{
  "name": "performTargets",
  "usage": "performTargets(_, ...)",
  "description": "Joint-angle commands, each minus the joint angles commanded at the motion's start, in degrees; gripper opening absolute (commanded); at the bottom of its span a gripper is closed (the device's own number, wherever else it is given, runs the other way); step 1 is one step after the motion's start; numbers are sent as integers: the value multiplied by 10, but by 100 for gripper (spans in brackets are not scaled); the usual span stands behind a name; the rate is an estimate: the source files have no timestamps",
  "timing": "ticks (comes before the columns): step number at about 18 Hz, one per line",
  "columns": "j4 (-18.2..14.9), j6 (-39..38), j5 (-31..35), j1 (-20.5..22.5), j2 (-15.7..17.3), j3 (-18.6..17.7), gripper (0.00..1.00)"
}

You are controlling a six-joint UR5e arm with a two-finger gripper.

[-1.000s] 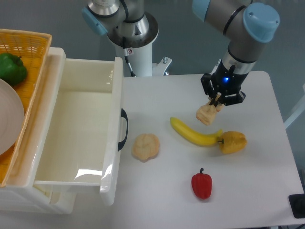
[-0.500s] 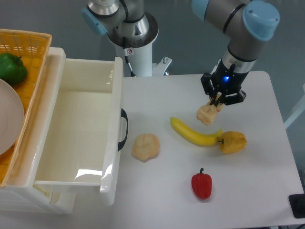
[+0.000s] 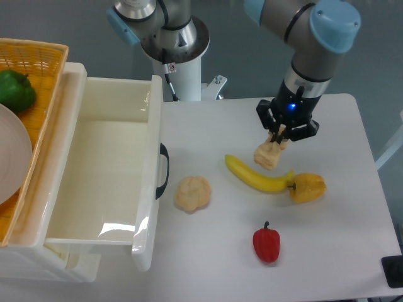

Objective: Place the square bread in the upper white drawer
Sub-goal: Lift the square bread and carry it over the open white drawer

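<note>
The square bread [image 3: 267,155] is a small tan knobbly block. My gripper [image 3: 277,136] is shut on its upper end and holds it well above the table, to the right of the banana's far end. The upper white drawer [image 3: 101,173] stands pulled open at the left, its deep tray bare inside, with a black curved handle [image 3: 164,170] on its front panel. The gripper is well to the right of the drawer.
A yellow banana [image 3: 255,176] lies under the bread. An orange-yellow pepper [image 3: 308,187] touches its right end. A red pepper [image 3: 266,243] lies nearer the front. A pale round bun [image 3: 192,193] sits by the drawer handle. A woven yellow basket [image 3: 25,94] holds a green pepper [image 3: 15,90].
My gripper has moved a little to the left with the square bread in it. Nothing else has moved.
</note>
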Motion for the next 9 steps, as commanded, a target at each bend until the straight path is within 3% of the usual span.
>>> performTargets(5, -18, -113, -68, -15, 29, 1, 0)
performTargets(9, -18, -152, -100, -22, 51, 0, 0)
